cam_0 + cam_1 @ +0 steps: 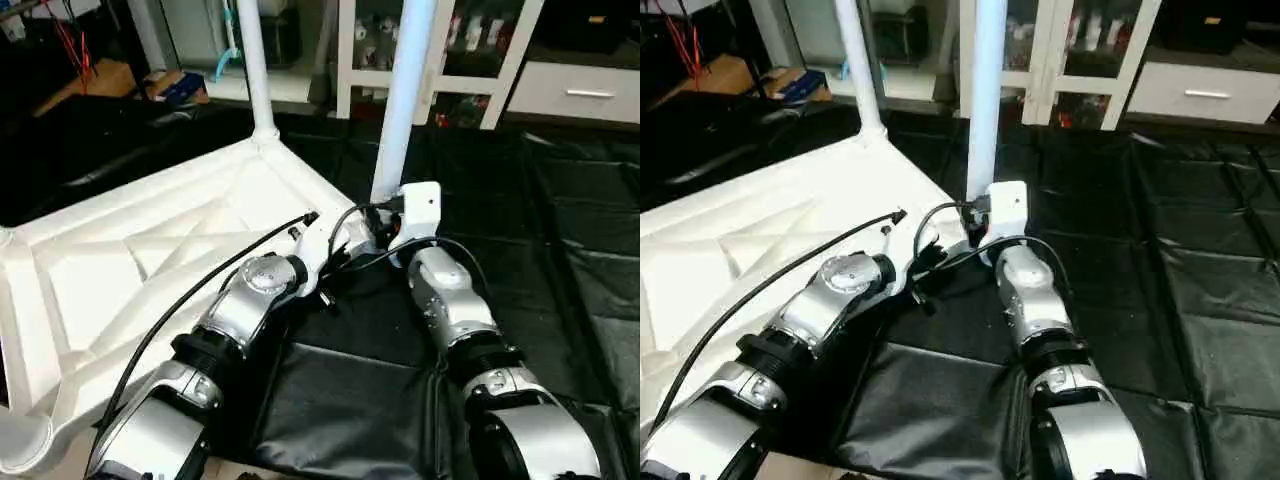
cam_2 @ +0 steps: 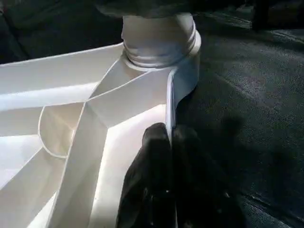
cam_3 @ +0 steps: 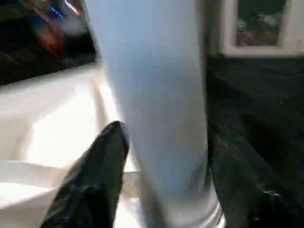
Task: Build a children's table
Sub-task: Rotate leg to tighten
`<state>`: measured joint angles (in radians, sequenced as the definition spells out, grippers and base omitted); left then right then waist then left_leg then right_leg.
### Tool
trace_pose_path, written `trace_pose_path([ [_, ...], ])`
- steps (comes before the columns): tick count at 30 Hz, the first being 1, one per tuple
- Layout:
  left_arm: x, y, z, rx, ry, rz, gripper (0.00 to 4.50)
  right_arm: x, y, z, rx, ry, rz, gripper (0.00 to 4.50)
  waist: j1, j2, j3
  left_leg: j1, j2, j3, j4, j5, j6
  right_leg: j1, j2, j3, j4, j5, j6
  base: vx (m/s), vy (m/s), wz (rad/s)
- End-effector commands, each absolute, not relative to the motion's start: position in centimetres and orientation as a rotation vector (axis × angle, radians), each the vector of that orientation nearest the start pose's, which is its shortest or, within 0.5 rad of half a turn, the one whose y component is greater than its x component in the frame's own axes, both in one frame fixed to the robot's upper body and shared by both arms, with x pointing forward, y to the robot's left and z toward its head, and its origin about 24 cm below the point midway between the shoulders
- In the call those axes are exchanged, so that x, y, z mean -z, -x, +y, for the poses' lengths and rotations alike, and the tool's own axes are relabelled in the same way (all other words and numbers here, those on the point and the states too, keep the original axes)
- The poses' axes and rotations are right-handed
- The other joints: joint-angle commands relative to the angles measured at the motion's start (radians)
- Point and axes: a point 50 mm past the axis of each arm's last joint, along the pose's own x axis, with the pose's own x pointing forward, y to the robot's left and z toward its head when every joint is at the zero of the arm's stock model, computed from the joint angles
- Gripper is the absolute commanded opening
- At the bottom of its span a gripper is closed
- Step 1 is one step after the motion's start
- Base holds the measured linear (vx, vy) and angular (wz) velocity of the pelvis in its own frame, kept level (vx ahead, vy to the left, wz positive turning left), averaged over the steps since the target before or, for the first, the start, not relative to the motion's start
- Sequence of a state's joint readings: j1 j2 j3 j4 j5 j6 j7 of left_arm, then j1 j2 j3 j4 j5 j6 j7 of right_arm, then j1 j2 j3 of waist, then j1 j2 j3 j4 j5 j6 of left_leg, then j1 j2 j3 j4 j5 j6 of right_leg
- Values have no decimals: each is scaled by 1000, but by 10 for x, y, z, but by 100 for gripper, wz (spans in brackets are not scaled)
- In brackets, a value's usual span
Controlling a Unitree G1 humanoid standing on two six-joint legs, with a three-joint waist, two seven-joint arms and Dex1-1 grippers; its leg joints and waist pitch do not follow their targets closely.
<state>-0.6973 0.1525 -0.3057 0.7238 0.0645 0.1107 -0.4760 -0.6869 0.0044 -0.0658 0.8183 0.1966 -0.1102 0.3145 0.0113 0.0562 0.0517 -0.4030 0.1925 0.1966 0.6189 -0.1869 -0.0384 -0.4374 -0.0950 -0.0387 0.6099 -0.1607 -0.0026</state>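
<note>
The children's table top (image 1: 150, 230) lies upside down on the left, its X ribs facing up. One white leg (image 1: 252, 60) stands upright in the far corner socket. A second leg (image 1: 402, 100) rises from the corner nearest my hands. My right gripper (image 3: 164, 137) is closed around this second leg just above its socket, one black finger (image 3: 102, 161) on each side. My left gripper (image 2: 168, 130) is shut on the top's thin side rim (image 2: 170, 99), a short way from that same socket (image 2: 159, 47).
A black padded mat (image 1: 560, 230) covers the floor to the right and in front. A white glass-door cabinet (image 1: 440, 60) and a white drawer unit (image 1: 580, 90) stand at the back. A cardboard box (image 1: 180, 88) sits at the back left.
</note>
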Motion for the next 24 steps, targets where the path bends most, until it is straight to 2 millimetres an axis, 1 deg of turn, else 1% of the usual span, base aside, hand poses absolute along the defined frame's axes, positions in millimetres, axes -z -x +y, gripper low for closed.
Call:
trace_pose_path([
  [1, -67, -360, 97, 679, -405, 203, 0, -88, -359, -75, -593, -187, -67, 286, 5, -11, -88, 14, 18, -14, -60, -81, 166, 81, -37, 13, -44, 39, -284, 0, 0, 0],
  [2, -66, -359, 98, 690, -407, 207, 0, -88, -359, -77, -600, -185, -67, 298, 0, -11, -88, 15, 20, -15, -61, -93, 160, 80, -36, 13, -45, 19, -283, 0, 0, 0],
  [3, -65, -355, 100, 714, -408, 211, 0, -88, -358, -83, -624, -172, -61, 305, -4, -9, -86, 19, 22, -14, -62, -116, 146, 77, -35, 13, -50, -19, -284, 0, 0, 0],
  [4, -64, -353, 101, 730, -409, 214, 0, -87, -357, -86, -641, -163, -56, 317, -3, -10, -84, 23, 24, -13, -63, -127, 136, 74, -33, 15, -52, -35, -291, 0, 0, 0],
  [5, -63, -351, 103, 741, -409, 216, 0, -87, -356, -91, -663, -145, -48, 330, 2, -2, -84, 28, 27, -12, -64, -139, 124, 69, -33, 15, -53, -52, -293, 0, 0, 0],
  [6, -61, -347, 106, 763, -411, 217, 0, -85, -354, -99, -706, -100, -23, 342, 3, -3, -84, 29, 26, -12, -65, -140, 120, 71, -30, 15, -54, -51, -294, 0, 0, 0],
  [7, -61, -344, 108, 776, -412, 217, 0, -84, -353, -104, -732, -70, -4, 342, 5, -5, -82, 27, 28, -12, -67, -139, 113, 72, -29, 15, -53, -42, -294, 0, 0, 0],
  [8, -61, -344, 108, 776, -412, 217, 0, -84, -353, -104, -732, -70, -4, 342, 6, -5, -83, 27, 28, -12, -67, -142, 109, 72, -29, 14, -52, -42, -293, 0, 0, 0],
  [9, -60, -340, 110, 798, -416, 213, 0, -84, -350, -111, -771, -45, 9, 342, 7, -1, -83, 30, 27, -11, -66, -151, 103, 69, -28, 16, -53, -46, -293, 0, 0, 0],
  [10, -60, -335, 112, 842, -406, 206, 0, -84, -347, -117, -820, -30, 21, 342, 8, -2, -83, 27, 27, -11, -67, -154, 99, 71, -29, 17, -52, -42, -290, 0, 0, 0],
  [11, -60, -335, 112, 842, -406, 206, 0, -84, -347, -117, -820, -30, 21, 342, 10, -3, -83, 27, 26, -11, -67, -160, 98, 73, -30, 16, -52, -44, -290, 0, 0, 0],
  [13, -60, -315, 114, 1003, -391, 193, 0, -86, -334, -131, -979, 44, 39, 342, 14, -5, -81, 27, 29, -12, -68, -175, 94, 72, -32, 17, -54, -61, -284, 0, 0, 0],
  [14, -60, -307, 114, 1061, -386, 193, 0, -87, -329, -136, -1036, 70, 51, 342, 16, -6, -82, 26, 31, -13, -68, -177, 94, 75, -33, 17, -52, -61, -282, 0, 0, 0],
  [15, -61, -298, 115, 1130, -379, 194, 0, -86, -322, -141, -1101, 92, 69, 342, 22, -4, -80, 28, 34, -12, -69, -173, 96, 71, -33, 18, -52, -62, -281, 0, 0, 0],
  [16, -61, -298, 115, 1130, -379, 194, 0, -86, -322, -141, -1101, 92, 70, 342, 27, -2, -80, 30, 34, -10, -68, -176, 96, 68, -31, 18, -52, -66, -281, 0, 0, 0],
  [17, -62, -284, 115, 1220, -352, 204, 0, -86, -312, -150, -1187, 119, 100, 342, 31, 0, -79, 33, 35, -8, -70, -197, 92, 64, -29, 17, -54, -88, -279, 0, 0, 0],
  [18, -62, -284, 115, 1220, -352, 204, 0, -86, -312, -150, -1187, 119, 100, 342, 33, 0, -78, 32, 37, -9, -71, -201, 87, 65, -29, 17, -53, -97, -276, 0, 0, 0],
  [20, -64, -272, 115, 1302, -321, 217, 0, -84, -303, -158, -1262, 139, 144, 342, 38, 1, -75, 36, 38, -8, -74, -223, 74, 60, -28, 18, -57, -134, -270, 0, 0, 0],
  [21, -65, -264, 117, 1349, -310, 232, 0, -83, -295, -164, -1321, 137, 183, 342, 40, 0, -73, 38, 38, -6, -75, -240, 67, 57, -27, 20, -60, -154, -266, 0, 0, 0],
  [22, -66, -260, 117, 1366, -309, 240, 0, -83, -291, -166, -1349, 128, 201, 342, 43, -1, -71, 37, 39, -7, -78, -253, 60, 60, -27, 20, -62, -177, -255, 0, 0, 0],
  [23, -66, -260, 117, 1366, -309, 240, 0, -83, -291, -166, -1349, 128, 201, 342, 44, -1, -69, 37, 38, -7, -79, -267, 53, 56, -27, 22, -65, -204, -247, 0, 0, 0],
  [24, -66, -259, 118, 1376, -308, 244, 0, -83, -287, -168, -1377, 116, 223, 342, 44, -3, -70, 37, 37, -7, -79, -272, 48, 56, -28, 22, -66, -214, -243, 0, 0, 0],
])
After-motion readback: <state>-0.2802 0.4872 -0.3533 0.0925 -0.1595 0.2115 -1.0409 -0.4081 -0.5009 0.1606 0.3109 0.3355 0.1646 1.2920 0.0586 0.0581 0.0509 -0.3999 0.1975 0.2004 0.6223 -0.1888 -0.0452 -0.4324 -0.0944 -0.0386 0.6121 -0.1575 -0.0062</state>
